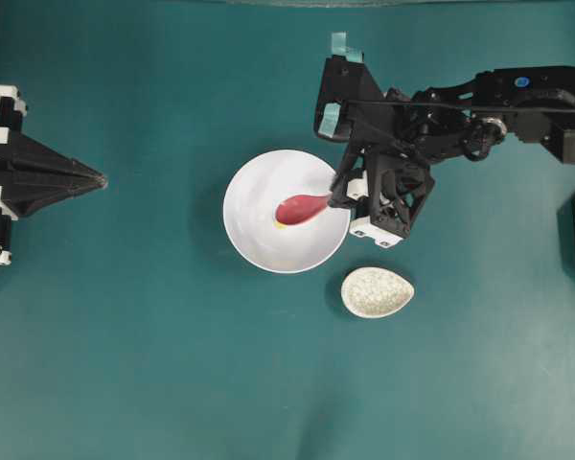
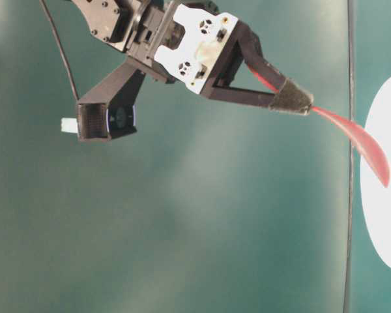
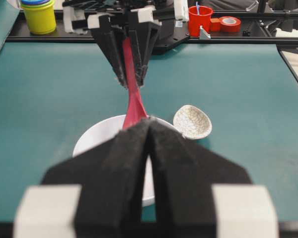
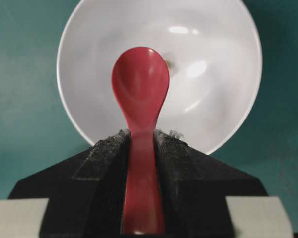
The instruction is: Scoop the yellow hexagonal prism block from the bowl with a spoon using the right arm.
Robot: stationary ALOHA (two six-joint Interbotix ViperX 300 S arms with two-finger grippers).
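My right gripper (image 1: 337,196) is shut on the handle of the pink-red spoon (image 1: 302,208). The spoon's scoop (image 4: 140,82) is lowered into the white bowl (image 1: 259,240), near the bowl's middle. A tiny yellow hexagonal prism block (image 4: 170,64) peeks out at the scoop's front left edge, on the bowl floor and mostly hidden by the spoon. From overhead only a yellow sliver of the block (image 1: 281,224) shows beside the scoop. My left gripper (image 1: 101,179) is shut and holds nothing, far to the left of the bowl.
A speckled egg-shaped spoon rest (image 1: 377,292) lies just right of and in front of the bowl. Beyond the table's far edge stand a yellow tub (image 3: 38,15), a red cup (image 3: 200,20) and a red tape roll (image 3: 230,23).
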